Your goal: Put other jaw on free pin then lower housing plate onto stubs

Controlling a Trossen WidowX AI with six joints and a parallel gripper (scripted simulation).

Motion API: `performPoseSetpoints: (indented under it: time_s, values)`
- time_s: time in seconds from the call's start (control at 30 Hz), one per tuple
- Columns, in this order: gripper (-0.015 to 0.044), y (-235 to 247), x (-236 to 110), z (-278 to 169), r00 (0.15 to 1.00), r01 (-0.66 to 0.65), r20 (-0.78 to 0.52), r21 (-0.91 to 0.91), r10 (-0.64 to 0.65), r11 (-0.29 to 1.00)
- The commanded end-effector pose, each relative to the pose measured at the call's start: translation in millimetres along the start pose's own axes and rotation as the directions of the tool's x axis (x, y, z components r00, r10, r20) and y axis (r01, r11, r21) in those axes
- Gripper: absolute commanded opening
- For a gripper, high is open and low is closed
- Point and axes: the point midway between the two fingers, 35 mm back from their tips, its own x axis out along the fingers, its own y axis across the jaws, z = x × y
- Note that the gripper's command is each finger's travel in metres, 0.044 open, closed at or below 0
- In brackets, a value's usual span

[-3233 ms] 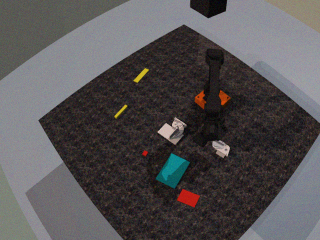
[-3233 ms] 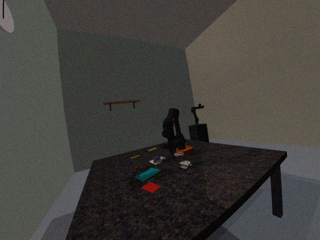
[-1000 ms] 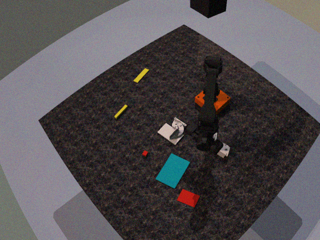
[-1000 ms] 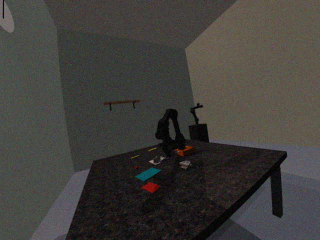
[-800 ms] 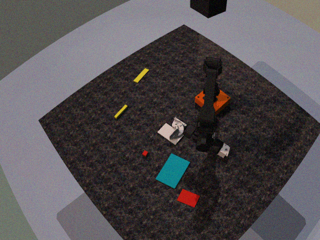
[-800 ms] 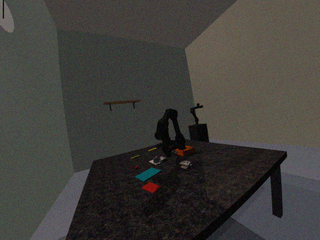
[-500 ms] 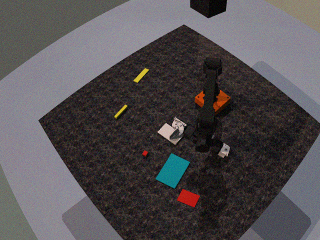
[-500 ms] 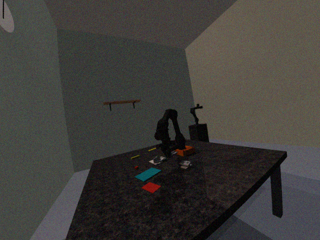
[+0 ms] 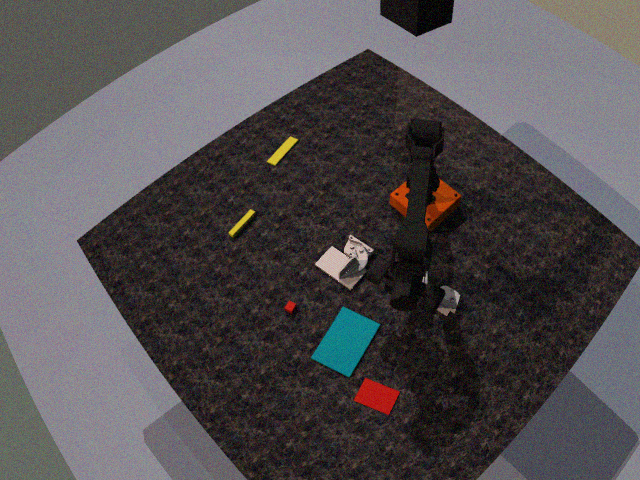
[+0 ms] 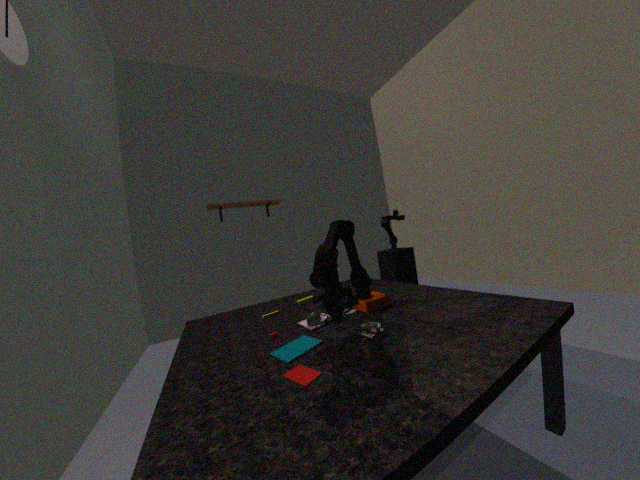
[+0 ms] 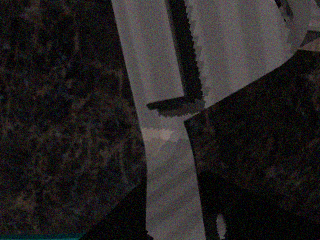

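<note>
My gripper (image 9: 407,296) (image 10: 337,314) (image 11: 178,185) is shut on a pale grey jaw (image 11: 172,165) by its narrow shank. In the wrist view the jaw widens upward and has a dark, toothed-looking slot; its gear end is not clear. The gripper is just right of the base plate (image 9: 331,259) (image 10: 311,325), low over the table. A pale round part (image 9: 356,251) with small dark marks sits at that plate's right side. A separate white part (image 9: 448,298) (image 10: 371,328), probably the housing plate, lies right of the gripper. The pins are too small to tell.
An orange block (image 9: 439,206) (image 10: 376,301) is behind the gripper. A teal rectangle (image 9: 346,341) (image 10: 296,348) and a red rectangle (image 9: 377,396) (image 10: 302,374) lie in front. A small red cube (image 9: 290,306) and two yellow bars (image 9: 282,150) (image 9: 241,223) lie left.
</note>
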Motion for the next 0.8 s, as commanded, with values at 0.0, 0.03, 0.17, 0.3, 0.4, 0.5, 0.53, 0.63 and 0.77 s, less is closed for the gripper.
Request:
performPoseSetpoints:
  time_s: [0.0, 0.03, 0.17, 0.3, 0.4, 0.5, 0.53, 0.63, 0.77]
  values:
    - [0.0037, 0.6, 6.6, 0.4, 1.000, -0.003, 0.000, -0.004, 0.003, 1.000]
    - [0.0037, 0.6, 8.3, 0.4, 1.000, -0.003, 0.000, -0.004, 0.003, 1.000]
    - [0.0037, 0.7, 14.8, 0.6, 1.000, -0.003, 0.001, -0.004, 0.003, 1.000]
    - [0.0037, 0.8, 21.4, 0.9, 1.000, -0.003, 0.001, -0.004, 0.003, 1.000]
    - [0.0037, 1.0, 26.2, 1.3, 1.000, -0.003, 0.001, -0.004, 0.003, 1.000]
    - [0.0037, 1.2, 31.1, 1.7, 1.000, -0.003, 0.001, -0.004, 0.003, 1.000]
    - [0.0037, 1.2, 32.7, 1.8, 1.000, -0.003, 0.001, -0.004, 0.003, 1.000]
    - [0.0037, 1.4, 37.5, 2.4, 1.000, -0.003, 0.001, -0.004, 0.003, 1.000]
    - [0.0037, 1.7, 42.7, 3.0, 1.000, -0.003, 0.001, -0.004, 0.003, 1.000]
